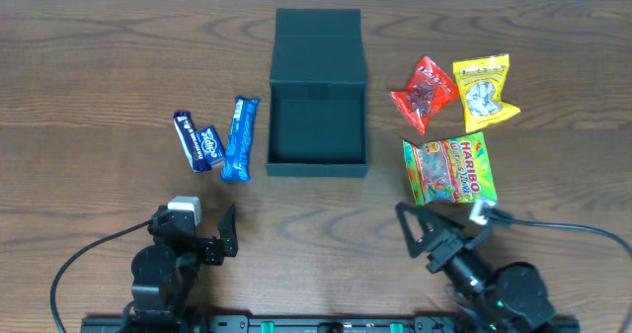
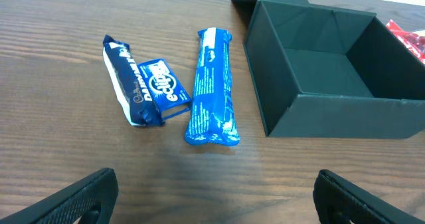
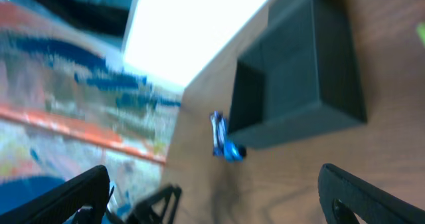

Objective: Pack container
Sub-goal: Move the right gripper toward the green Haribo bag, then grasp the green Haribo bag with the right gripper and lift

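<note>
Dark teal-green, matte, square cardboard-like container [image 1: 317, 165] sits mid-table, w/ lid flap [image 1: 318, 27] folded back flat on its far side. Inside is empty. Prob. light & fairly stiff; the thin walls could dent if squeezed hard, and the matte skin shouldn't slip. Best hold if it needs shifting: pinch one side wall at the rim, or take the flap's free edge for closing. It likely slides on the wood if nudged, so items should go in from above.

Left of the container, close by: long bright-blue foil packet [image 1: 238, 138], small blue gum pack [image 1: 209, 145], dark navy choc bar [image 1: 185, 135]. Right of it: red crinkly bag [image 1: 423, 94], yellow bag [image 1: 484, 88], Haribo gummy bag [image 1: 449, 167].

Left gripper [image 2: 212, 207]: fingers spread wide, nothing btw them, on the near side of the container, short of the blue packets. Right gripper [image 1: 444, 232]: also wide open & empty, just near of the Haribo bag. Its wrist view is blurred.

Surface: dark brown wood-grain table [image 1: 99, 76], flat, low sheen. Room: a pale strip shows beyond the far edge; can't tell the rest.
</note>
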